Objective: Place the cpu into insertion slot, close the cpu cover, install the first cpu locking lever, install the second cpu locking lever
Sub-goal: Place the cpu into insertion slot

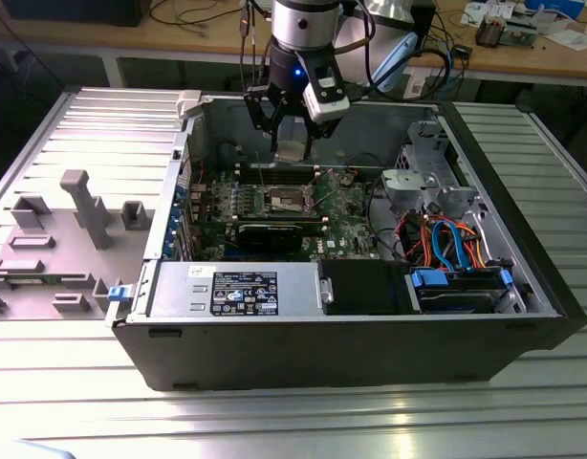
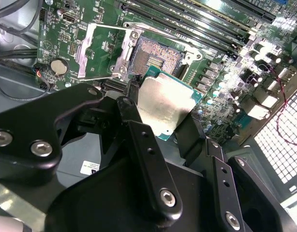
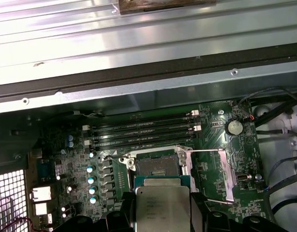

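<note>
The gripper (image 1: 292,143) is clenching the cpu (image 2: 165,108) by its edges, holding it in the air above the bare insertion slot (image 2: 155,57) on the green motherboard (image 3: 211,121) inside the opened computer case (image 1: 351,344). The cpu cover (image 2: 85,50) is lying swung open beside the slot, apart from the chip.

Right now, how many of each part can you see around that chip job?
Small square silvery-topped cpu, held in the black gripper: 1
Square insertion slot with dark contact field, empty: 1
Silvery hinged cpu cover, lying open: 1
Round silver coin battery: 1
Total: 4
</note>
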`<state>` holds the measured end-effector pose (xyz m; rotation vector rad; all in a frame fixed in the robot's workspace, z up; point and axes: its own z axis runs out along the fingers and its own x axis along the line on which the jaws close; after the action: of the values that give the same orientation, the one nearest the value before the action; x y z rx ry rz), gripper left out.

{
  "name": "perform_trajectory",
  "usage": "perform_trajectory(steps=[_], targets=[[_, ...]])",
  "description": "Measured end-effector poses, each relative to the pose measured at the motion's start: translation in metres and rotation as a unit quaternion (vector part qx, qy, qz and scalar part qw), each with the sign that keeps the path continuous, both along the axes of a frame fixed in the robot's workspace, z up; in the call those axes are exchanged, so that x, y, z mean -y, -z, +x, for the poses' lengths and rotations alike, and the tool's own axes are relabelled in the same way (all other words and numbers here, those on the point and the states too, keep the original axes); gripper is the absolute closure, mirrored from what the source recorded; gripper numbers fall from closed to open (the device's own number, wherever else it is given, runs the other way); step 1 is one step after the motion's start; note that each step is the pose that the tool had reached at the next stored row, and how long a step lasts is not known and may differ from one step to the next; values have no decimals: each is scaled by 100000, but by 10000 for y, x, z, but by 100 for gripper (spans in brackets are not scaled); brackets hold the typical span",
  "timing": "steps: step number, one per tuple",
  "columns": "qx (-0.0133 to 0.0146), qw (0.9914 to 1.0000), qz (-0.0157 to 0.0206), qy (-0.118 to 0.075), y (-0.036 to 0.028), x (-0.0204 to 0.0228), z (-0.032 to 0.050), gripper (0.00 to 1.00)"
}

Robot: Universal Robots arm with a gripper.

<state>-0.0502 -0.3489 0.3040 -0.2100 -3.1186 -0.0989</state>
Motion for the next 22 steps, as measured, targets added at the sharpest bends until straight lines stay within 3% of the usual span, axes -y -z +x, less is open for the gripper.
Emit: perform_trajectory(steps=[22], targets=[[1, 99997, -1, 827, 34, 0, 0, 45]])
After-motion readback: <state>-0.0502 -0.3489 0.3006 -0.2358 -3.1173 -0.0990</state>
